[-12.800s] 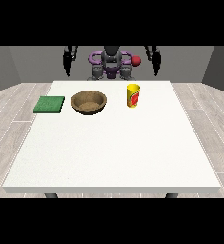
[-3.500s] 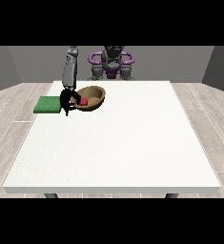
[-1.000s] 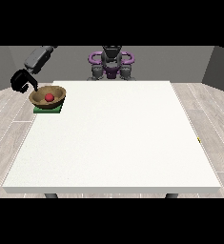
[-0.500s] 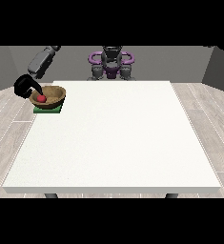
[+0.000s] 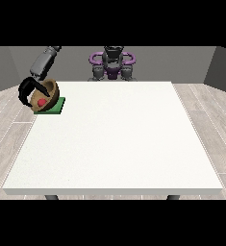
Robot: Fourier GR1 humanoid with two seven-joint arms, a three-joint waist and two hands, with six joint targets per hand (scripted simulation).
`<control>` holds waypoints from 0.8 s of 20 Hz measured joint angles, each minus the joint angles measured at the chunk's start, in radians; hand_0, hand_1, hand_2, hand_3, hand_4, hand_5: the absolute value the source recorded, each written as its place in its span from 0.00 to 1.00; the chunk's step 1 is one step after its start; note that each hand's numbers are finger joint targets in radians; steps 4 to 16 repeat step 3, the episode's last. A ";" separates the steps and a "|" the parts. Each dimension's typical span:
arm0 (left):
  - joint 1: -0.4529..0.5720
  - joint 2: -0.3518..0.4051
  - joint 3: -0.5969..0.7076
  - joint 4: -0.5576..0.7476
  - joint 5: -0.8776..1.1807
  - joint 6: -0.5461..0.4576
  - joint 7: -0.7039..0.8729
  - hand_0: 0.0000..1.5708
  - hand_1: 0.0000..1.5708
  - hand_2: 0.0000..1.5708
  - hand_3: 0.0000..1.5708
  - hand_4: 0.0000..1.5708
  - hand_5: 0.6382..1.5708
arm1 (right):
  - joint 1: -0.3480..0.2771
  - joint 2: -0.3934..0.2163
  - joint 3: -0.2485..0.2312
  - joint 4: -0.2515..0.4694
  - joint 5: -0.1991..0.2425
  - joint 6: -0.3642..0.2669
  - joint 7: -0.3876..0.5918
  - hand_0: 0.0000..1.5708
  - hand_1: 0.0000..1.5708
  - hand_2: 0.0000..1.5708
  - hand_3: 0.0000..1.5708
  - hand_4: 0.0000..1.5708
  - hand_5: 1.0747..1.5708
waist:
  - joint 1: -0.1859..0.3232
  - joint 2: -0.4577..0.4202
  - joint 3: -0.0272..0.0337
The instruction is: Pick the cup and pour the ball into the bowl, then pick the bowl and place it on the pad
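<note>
Tilting bowl point(image 5: 46, 95) against open hand point(image 5: 25, 92) at view's left | ball point(image 5: 42, 102) retained inside | pad point(image 5: 56, 105) under bowl

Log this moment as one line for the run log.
stage: bowl placement | bowl: tilted on green pad, red ball inside | hand at view's left: open at bowl | other hand: unseen

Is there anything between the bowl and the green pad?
In the front view, nothing shows between them: the tilted bowl, ball inside, sits directly against the green pad, with the open hand at the view's left still at it.
</note>
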 measured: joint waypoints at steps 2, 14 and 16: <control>0.010 -0.021 -0.016 -0.028 -0.002 0.017 0.018 0.00 0.00 0.00 0.00 0.76 1.00 | -0.004 -0.023 0.009 0.011 0.009 0.023 0.021 0.00 0.00 0.00 0.00 0.00 0.62 | 0.000 -0.029 0.0010; 0.020 -0.031 -0.023 -0.028 -0.004 0.020 0.022 0.00 0.00 0.00 0.00 0.76 1.00 | -0.005 -0.038 0.014 0.011 0.013 0.037 0.040 0.00 0.00 0.00 0.00 0.13 0.61 | -0.004 -0.048 0.0008; 0.020 -0.031 -0.023 -0.028 -0.004 0.020 0.022 0.00 0.00 0.00 0.00 0.76 1.00 | -0.005 -0.038 0.014 0.011 0.013 0.037 0.040 0.00 0.00 0.00 0.00 0.13 0.61 | -0.004 -0.048 0.0008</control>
